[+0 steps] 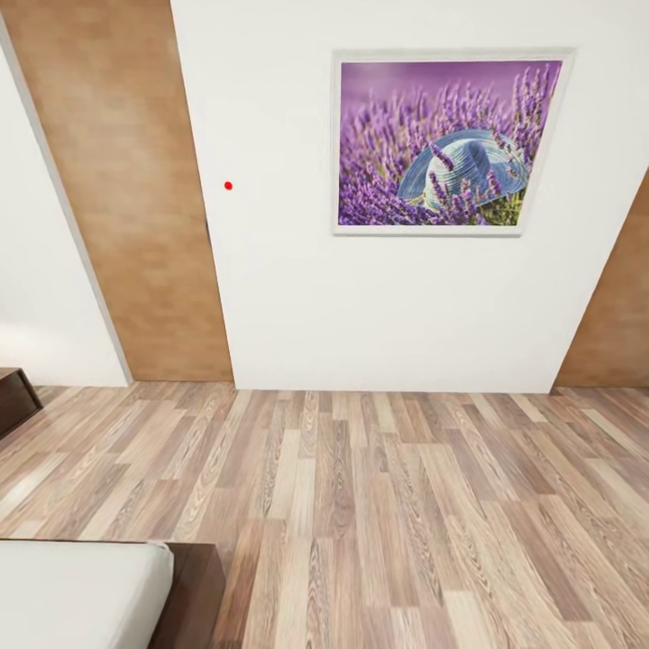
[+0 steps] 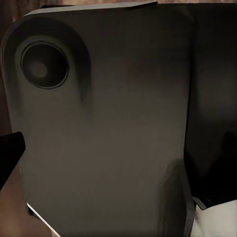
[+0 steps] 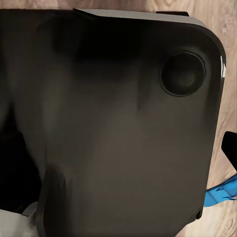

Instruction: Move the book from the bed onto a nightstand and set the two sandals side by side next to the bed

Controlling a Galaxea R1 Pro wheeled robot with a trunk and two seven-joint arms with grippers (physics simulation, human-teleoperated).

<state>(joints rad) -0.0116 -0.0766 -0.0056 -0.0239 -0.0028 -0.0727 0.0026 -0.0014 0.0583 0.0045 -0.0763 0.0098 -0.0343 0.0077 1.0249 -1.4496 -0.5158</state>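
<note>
Head cam faces wall (image 1: 297, 297), tilted down over floor (image 1: 388, 505); both wrist cams pressed against dark panels (image 2: 103, 138), floor (image 3: 228, 29) at edges.

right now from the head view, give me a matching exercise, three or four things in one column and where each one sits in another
Things:
1. lavender picture
2. bed
3. dark-brown cabinet
4. brown door

Places:
A. lower left corner, pale mattress on a dark base
B. upper right, hanging on the white wall
C. left edge, standing on the floor by the wall
D. upper left, beside the white wall panel

Pairs: 1-B, 2-A, 3-C, 4-D
</note>
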